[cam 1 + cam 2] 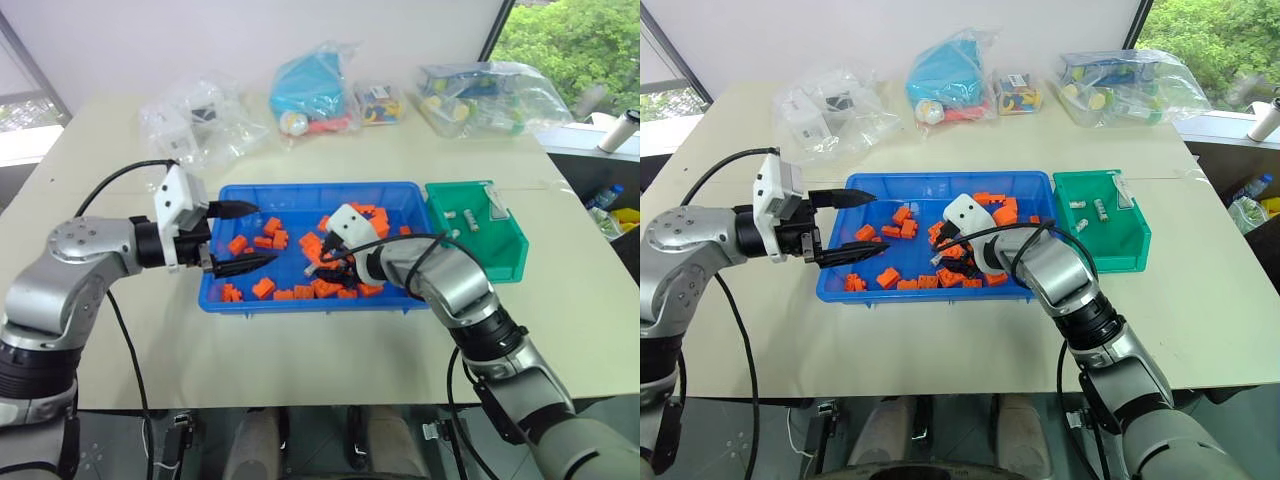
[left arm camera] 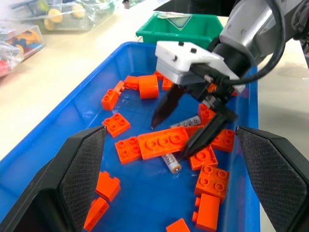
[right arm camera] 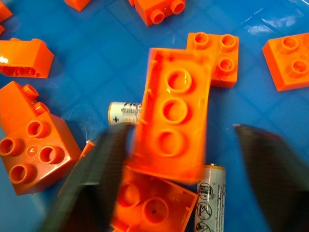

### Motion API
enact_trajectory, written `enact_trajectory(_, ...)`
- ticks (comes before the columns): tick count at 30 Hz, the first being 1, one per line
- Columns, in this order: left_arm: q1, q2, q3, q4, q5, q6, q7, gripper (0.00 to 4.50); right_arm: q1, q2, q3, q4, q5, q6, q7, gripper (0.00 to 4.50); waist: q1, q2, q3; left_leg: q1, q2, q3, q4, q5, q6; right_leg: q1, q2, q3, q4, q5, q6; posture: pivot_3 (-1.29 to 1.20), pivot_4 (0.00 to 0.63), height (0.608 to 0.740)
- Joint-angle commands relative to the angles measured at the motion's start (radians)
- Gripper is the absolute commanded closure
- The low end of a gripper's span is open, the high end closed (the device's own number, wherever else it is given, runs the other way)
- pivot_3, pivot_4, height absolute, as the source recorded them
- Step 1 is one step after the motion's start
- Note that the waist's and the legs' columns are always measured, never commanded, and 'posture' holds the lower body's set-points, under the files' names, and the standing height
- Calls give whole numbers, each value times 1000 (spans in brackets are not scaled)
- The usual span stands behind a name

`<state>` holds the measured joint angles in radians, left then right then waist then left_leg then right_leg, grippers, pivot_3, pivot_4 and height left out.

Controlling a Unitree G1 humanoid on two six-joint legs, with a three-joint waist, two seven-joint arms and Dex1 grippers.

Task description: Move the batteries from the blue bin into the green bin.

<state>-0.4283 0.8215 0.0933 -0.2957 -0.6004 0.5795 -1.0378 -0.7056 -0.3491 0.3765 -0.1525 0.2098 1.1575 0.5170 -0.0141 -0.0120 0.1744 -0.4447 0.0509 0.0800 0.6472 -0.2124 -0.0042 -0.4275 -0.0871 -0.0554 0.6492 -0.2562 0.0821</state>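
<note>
The right pincer [image 2: 181, 133] is hovering half-spread, gripping nothing, over batteries [image 2: 171, 163] probably smooth, hard, roll-prone; grasp mid-barrel, clear of the long brick [image 2: 163, 142]. Left pincer [image 1: 236, 236] is gaping, released.

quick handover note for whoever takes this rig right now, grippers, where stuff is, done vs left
Left gripper: open, holding nothing, above the left part of the blue bin.
Right gripper: open, down among the orange bricks mid-bin, its fingers either side of a long brick that lies over two batteries.
Done: several batteries already lie in the green bin.
Left: at least the two batteries in the blue bin; more may be hidden under bricks.
</note>
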Motion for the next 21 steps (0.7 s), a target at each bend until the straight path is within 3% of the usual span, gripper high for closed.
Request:
enact_trajectory(1, -17, 2, 11, -14, -1, -11, 2, 0, -10, 0, -39, -18, 13, -11, 7, 2798, 0, 0, 0, 0, 0, 0, 0, 0, 0, 0, 0, 0, 0, 0, 0, 0, 150, 736)
enact_trajectory(2, -17, 1, 9, -12, 1, -13, 2, 0, -15, 2, -48, -15, 16, -11, 6, 3270, 0, 0, 0, 0, 0, 0, 0, 0, 0, 0, 0, 0, 0, 0, 0, 0, 150, 736)
enact_trajectory(8, -31, -7, 1, 6, 11, -26, -2, 0, -65, 38, -73, 37, 15, -50, 0, 3290, 0, 0, 0, 0, 0, 0, 0, 0, 0, 0, 0, 0, 0, 0, 0, 0, 150, 736)
enact_trajectory(17, -54, -27, -22, 28, 30, -50, -9, 0, -220, 226, 30, 287, -46, -244, 19, 3290, -4, 0, 0, 0, 1, 0, -1, 0, 0, -1, 1, 0, 0, 0, 0, 0, 150, 736)
enact_trajectory(18, -55, -29, -23, 29, 32, -53, -8, 0, -234, 239, 38, 317, -58, -265, 21, 2276, -4, 0, 0, 0, 1, 0, -1, 0, 0, -1, 1, 0, 0, 0, 0, 0, 150, 736)
enact_trajectory(21, -51, -32, -21, 27, 32, -56, -5, 0, -263, 241, 41, 354, -79, -296, 34, 949, 4, 0, 0, 0, 0, 0, 0, 0, 0, 0, 1, 0, 0, 0, 0, 0, 150, 736)
